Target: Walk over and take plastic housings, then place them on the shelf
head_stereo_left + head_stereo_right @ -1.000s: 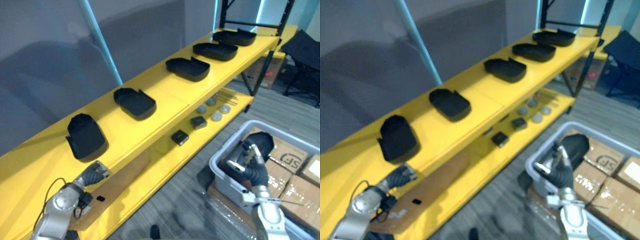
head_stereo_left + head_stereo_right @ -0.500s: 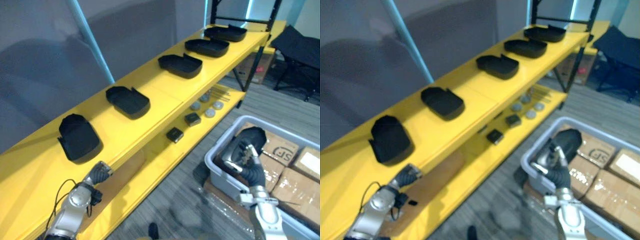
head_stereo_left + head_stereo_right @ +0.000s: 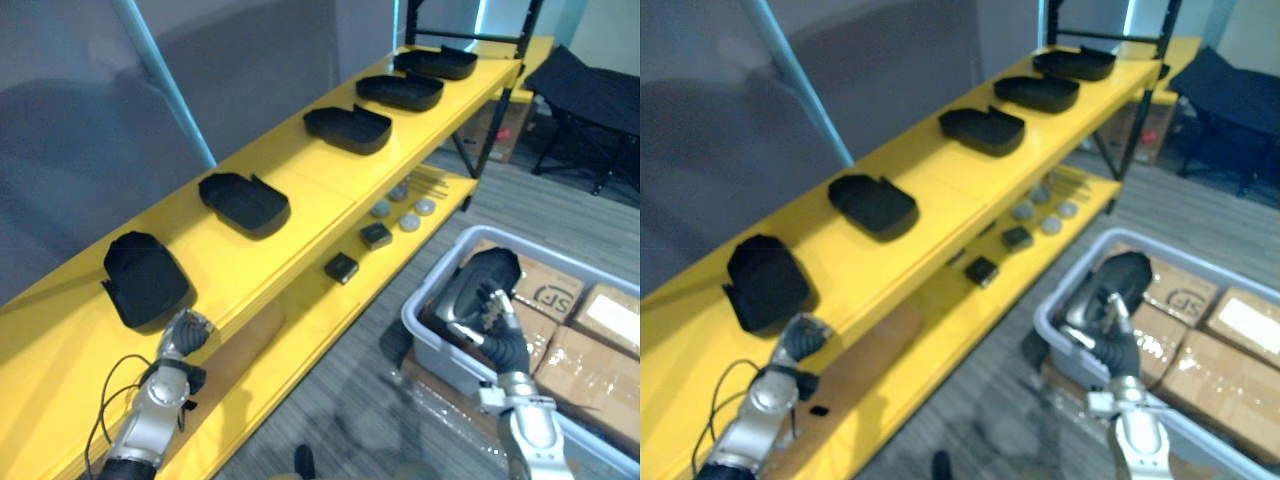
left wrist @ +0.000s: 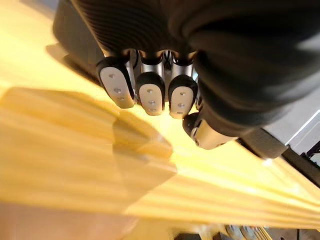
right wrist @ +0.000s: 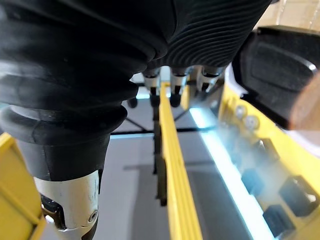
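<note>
At the grey bin (image 3: pixel 428 340), right hand (image 3: pixel 497 335) upright against black plastic housing (image 3: pixel 478 278), fingers' grip unclear

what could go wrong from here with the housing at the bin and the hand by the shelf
The left robot hand sits close to the yellow shelf's front edge, just below the nearest housing; an upward swing might hit the edge or nudge that housing. The right robot hand is at a black housing beside the grey bin's rim; lifted carelessly, it may catch on the rim or slip back in.
</note>
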Robot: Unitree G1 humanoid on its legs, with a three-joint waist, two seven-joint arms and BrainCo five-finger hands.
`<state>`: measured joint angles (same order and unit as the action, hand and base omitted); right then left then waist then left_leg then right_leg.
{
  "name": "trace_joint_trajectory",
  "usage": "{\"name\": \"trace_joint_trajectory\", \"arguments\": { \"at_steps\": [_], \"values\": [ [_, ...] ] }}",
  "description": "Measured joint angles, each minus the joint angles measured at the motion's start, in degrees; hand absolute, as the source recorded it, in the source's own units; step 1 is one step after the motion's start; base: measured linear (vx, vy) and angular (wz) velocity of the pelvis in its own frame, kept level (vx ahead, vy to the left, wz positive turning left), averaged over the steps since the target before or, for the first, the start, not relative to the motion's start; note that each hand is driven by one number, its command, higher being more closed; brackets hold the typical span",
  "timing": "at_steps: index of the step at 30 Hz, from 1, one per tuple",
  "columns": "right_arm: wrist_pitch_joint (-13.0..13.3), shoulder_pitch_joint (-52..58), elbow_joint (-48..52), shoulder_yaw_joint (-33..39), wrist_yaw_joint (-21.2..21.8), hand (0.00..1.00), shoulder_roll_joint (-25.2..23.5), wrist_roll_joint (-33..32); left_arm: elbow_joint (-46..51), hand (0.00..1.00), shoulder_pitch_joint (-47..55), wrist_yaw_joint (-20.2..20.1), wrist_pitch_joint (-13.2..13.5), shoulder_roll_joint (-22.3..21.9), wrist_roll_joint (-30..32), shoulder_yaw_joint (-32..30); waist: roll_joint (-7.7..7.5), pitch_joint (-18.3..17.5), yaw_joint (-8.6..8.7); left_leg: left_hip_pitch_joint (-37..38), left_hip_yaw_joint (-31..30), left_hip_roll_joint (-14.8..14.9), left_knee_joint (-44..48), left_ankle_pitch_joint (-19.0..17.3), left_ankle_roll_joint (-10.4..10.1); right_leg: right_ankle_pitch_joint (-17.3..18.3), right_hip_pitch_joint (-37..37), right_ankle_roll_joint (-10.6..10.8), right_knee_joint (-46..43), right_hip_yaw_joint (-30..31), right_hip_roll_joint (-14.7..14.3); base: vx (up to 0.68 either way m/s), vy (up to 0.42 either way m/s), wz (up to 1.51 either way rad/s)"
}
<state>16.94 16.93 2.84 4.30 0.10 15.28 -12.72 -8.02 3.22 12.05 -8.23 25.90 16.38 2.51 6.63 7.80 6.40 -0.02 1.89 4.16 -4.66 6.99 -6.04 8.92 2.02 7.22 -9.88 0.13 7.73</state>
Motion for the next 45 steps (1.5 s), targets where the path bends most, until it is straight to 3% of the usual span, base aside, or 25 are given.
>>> {"name": "trace_joint_trajectory", "arguments": {
  "at_steps": [7, 11, 15, 19, 23, 29, 37, 45],
  "values": [
    [0.0, 1.0, 0.0, -0.1, 0.0, 0.0, -0.3, 0.0, 1.2, 1.0, 0.1, 3.4, -0.7, -1.6, 2.8, -3.3, 0.08, 0.0, 0.35, 0.0, 0.0, 0.0, 0.0, 0.0, 0.0, 0.0, -0.1, 0.0, 0.0, 0.0, 0.0, 0.0, 0.0, 0.0],
    [0.0, 1.0, 0.1, -0.1, 0.0, 0.0, -0.3, 0.0, 1.4, 1.0, 0.1, 3.6, -2.6, -1.6, 7.1, -4.0, 0.57, 0.3, 0.49, 0.0, 0.1, 0.0, 0.0, 0.0, 0.0, 0.0, -0.1, 0.0, 0.0, 0.1, 0.0, 0.0, 0.0, 0.0],
    [0.0, 1.0, 0.5, -0.1, 0.0, 0.0, -0.3, 0.0, 1.4, 1.0, 0.1, 2.4, -4.6, -1.6, 8.9, -4.0, 1.02, 0.8, 0.57, 0.0, 0.2, 0.0, 0.0, 0.0, 0.0, 0.0, -0.2, 0.0, 0.0, 0.1, 0.0, 0.0, 0.0, 0.0],
    [-0.8, 0.9, 1.2, -0.1, 0.0, 0.0, -0.3, 0.0, 1.0, 1.0, 0.0, -1.5, -6.7, -1.6, 9.8, -3.9, 0.99, 0.8, 0.59, 0.0, 0.2, 0.0, 0.0, 0.0, 0.0, 0.0, -0.2, 0.0, 0.0, 0.2, 0.0, 0.0, 0.0, 0.0],
    [-1.3, 0.8, 1.3, -0.8, 0.1, 0.0, -0.1, 0.0, -2.8, 1.0, -1.0, -4.4, -7.3, -1.5, 11.5, -1.9, 0.98, 0.8, 0.6, 0.0, 0.4, 0.1, 0.0, -0.1, 0.0, 0.0, -0.3, 0.0, -0.1, 0.4, 0.0, 0.0, 0.0, 0.0],
    [-1.6, 0.6, 1.3, -1.1, 0.2, 0.0, -0.1, 0.0, -5.1, 1.0, -3.0, -5.1, -7.2, -1.3, 11.7, -1.1, 1.02, 0.8, 0.5, 0.0, 1.3, 0.2, 0.0, -0.2, -0.1, 0.1, -1.0, 0.0, -0.5, 1.3, 0.0, 0.0, 0.002, -0.05],
    [-1.6, 0.6, 1.2, -1.1, 0.2, 0.0, -0.1, 0.0, -9.5, 1.0, -6.1, -2.7, -6.9, -0.3, 10.9, 0.6, 0.65, 0.7, 0.64, 0.1, 1.5, 0.2, 0.0, -0.2, -0.1, 0.1, -1.0, 0.1, -0.6, 1.5, 0.0, 0.0, 0.001, -0.01],
    [-1.6, 0.4, 0.3, -1.9, 0.2, 0.0, -0.2, 0.1, -15.7, 1.0, -8.8, 2.7, -6.7, -0.3, 10.5, 0.5, -0.81, -0.5, 0.72, 0.1, 1.6, 0.3, 0.0, -0.2, -0.1, 0.0, -1.1, 0.1, -0.6, 1.6, 0.1, 0.0, 0.0, 0.0]
  ]
}}
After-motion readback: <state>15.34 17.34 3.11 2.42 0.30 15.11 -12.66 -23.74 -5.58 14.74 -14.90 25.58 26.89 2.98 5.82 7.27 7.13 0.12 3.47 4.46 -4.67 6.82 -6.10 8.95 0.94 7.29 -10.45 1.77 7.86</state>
